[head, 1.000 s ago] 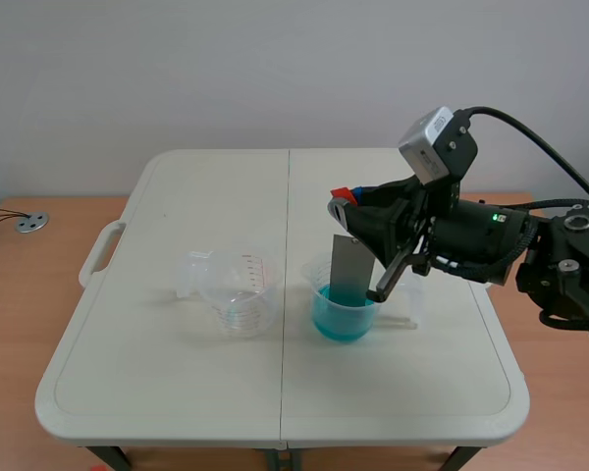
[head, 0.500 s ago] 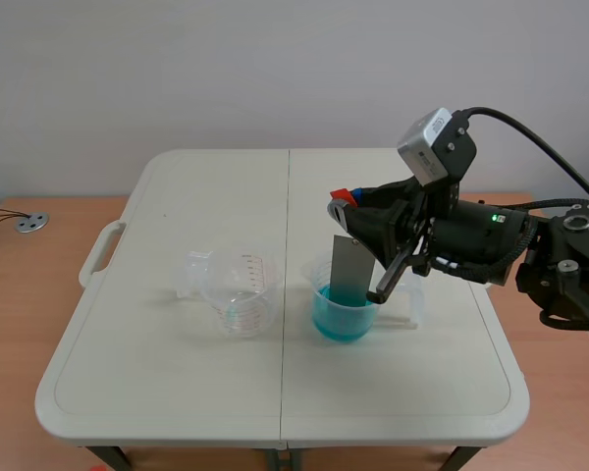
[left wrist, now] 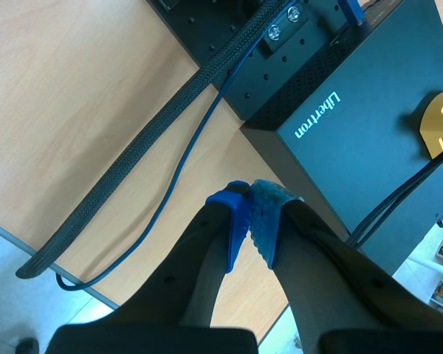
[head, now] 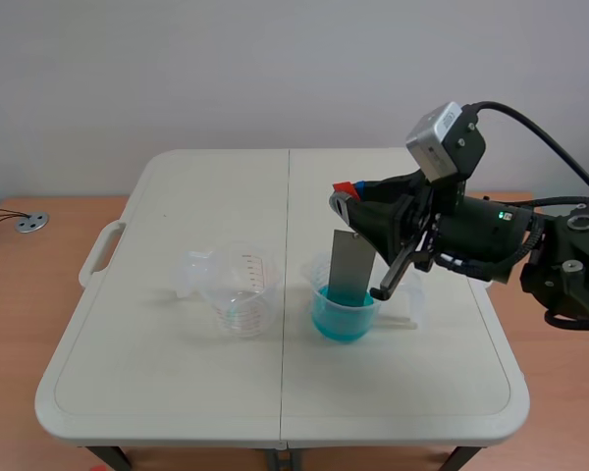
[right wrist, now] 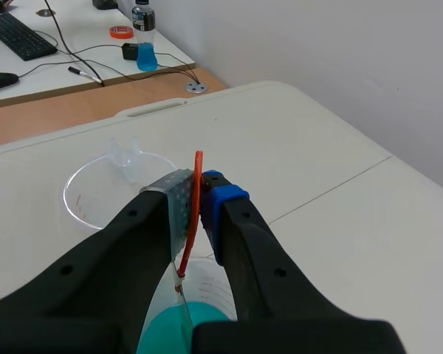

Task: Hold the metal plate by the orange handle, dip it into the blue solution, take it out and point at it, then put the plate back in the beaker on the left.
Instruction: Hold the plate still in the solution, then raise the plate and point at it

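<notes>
While the metal plate point(head: 350, 263) is hanging with its lower end down in the blue solution point(head: 339, 322), its long axis is running straight up and down, directly beneath the fingers that carry it. It is looking like a thin, flat, dull-grey rectangle with a smooth face. The orange handle point(right wrist: 194, 210) at its top is showing as a slim orange strip, and the right gripper point(right wrist: 201, 193) is pinching that strip between its dotted pads, fingers drawn in narrow around it.

The solution is sitting in a clear plastic beaker point(head: 324, 294) just right of the seam across the middle of the table point(head: 177, 392). I am judging that the plate is needing a straight lift to clear the rim.

Another clear beaker point(head: 238, 294), with red markings and a spout, is standing just left of the seam, near the first but apart from it.

The left gripper point(left wrist: 249, 199) is nowhere over the table; its blue pads are pressing together on nothing above a wooden surface, beside a black box point(left wrist: 369, 133) and a braided cable point(left wrist: 133, 162). So the right arm is plainly the nearer one.
</notes>
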